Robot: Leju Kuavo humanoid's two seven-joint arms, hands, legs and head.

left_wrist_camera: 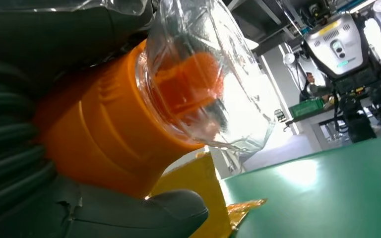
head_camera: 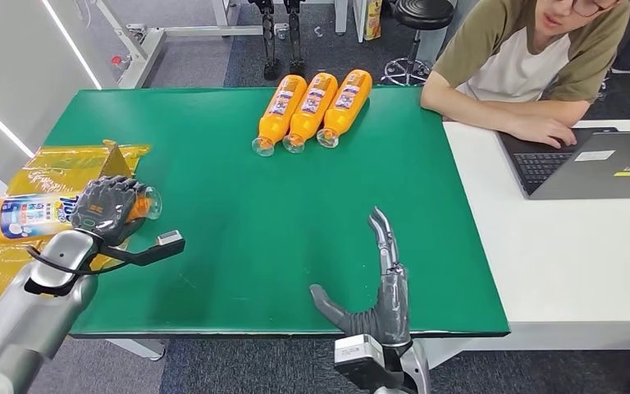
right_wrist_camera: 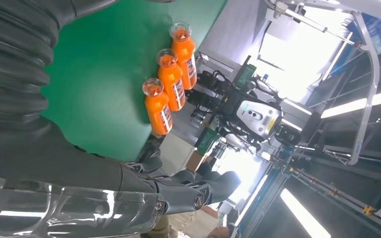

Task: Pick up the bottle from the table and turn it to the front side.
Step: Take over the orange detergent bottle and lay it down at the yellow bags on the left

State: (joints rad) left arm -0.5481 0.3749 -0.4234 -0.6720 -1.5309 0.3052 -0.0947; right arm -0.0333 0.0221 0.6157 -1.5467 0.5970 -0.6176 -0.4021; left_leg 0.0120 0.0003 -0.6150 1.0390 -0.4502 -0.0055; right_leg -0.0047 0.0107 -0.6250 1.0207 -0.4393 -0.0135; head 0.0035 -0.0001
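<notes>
- Table [head_camera: 295, 213]: covered by a green mat; taken here as the landmark for all positions.
- Bottle [head_camera: 29, 215]: orange, with a blue and white label, lying on its side at the table's left edge, over a yellow bag [head_camera: 57, 168] that spreads past that edge. Its clear cap end points toward the table's middle.
- Left hand [head_camera: 111, 205]: fingers wrapped around the neck end of the bottle, gripping it. In the left wrist view the orange shoulder and clear cap of the bottle [left_wrist_camera: 144, 109] sit right against the hand's grey thumb [left_wrist_camera: 144, 210]. Whether the bottle is lifted clear of the bag cannot be told.
- Right hand [head_camera: 381, 283]: over the table's near edge, right of centre, holding nothing. Fingers are extended and spread, thumb out to the side. It does not touch the mat.
- Three more orange bottles [head_camera: 312, 107]: lying side by side at the table's far edge, touching one another, caps pointing toward the robot. The right wrist view shows the same row [right_wrist_camera: 171, 79].
- White desk [head_camera: 558, 246]: butts against the table's right side. It carries an open laptop [head_camera: 599, 164].
- Person [head_camera: 525, 57]: seated at the far right corner of the table, one hand resting beside the laptop.
- Black stool [head_camera: 418, 25]: on the floor beyond the table's far edge.
</notes>
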